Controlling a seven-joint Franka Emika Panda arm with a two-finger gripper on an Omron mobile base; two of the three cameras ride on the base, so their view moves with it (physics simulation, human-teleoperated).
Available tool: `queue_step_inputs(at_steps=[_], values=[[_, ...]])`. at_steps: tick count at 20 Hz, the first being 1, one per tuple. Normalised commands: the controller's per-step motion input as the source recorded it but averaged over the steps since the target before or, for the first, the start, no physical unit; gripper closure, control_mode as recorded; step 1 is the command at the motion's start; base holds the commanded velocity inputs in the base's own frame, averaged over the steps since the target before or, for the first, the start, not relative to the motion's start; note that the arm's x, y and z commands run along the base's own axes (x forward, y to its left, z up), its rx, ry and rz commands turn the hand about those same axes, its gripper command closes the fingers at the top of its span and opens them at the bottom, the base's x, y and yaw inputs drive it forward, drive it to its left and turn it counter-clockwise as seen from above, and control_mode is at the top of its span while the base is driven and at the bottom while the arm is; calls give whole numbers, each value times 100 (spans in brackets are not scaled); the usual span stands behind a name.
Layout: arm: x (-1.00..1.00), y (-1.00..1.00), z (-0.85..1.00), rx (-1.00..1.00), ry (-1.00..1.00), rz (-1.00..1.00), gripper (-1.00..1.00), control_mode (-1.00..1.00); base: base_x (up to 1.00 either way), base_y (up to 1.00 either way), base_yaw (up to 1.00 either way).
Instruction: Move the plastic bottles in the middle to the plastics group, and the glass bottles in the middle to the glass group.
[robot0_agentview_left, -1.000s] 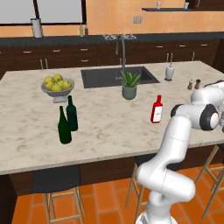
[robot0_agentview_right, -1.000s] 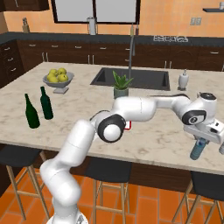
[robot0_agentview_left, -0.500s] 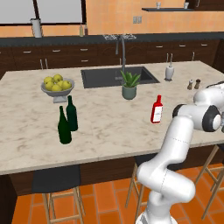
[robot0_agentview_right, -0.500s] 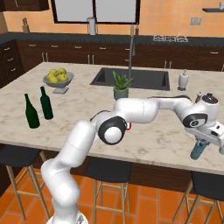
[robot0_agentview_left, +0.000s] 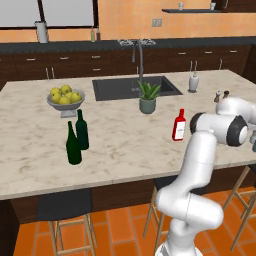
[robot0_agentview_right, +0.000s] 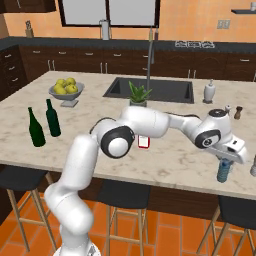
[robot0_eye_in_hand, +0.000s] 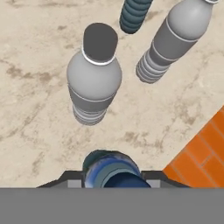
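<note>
Upright, blue-grey bottle (robot0_agentview_right: 224, 170) long axis vertical, cap up, held in gripper (robot0_eye_in_hand: 114, 175) at counter (robot0_agentview_right: 175, 162) right edge; grey bottles (robot0_eye_in_hand: 94, 81) beside it; red bottle (robot0_agentview_left: 179, 125) upright mid-counter

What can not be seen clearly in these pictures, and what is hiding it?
- Gripper: right base view, the hand covers the fingers; hand view, the blue-grey bottle between the tips hides contact.
- Red bottle: right base view, mostly behind the arm; the left base view shows it whole.
- Blue-grey bottle's base: hand view, mostly hidden behind its own cap and upper body.
- Red bottle's label text: left base view, too small.
</note>
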Motion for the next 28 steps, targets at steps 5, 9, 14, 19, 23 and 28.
queue_step_inputs(at_steps=[5,9,14,19,23,28], values=[[0,-9,-45,-6,-2,0,-100,-100,0,0,0],[0,-5,1,0,-5,0,-100,-100,0,0,0],[7,10,6,0,0,0,-100,-100,0,0,0],[10,10,38,0,0,0,-100,-100,0,0,0],[-16,15,44,0,0,-3,-100,-100,0,0,0],[-45,76,5,3,2,-6,-100,-100,0,0,0]])
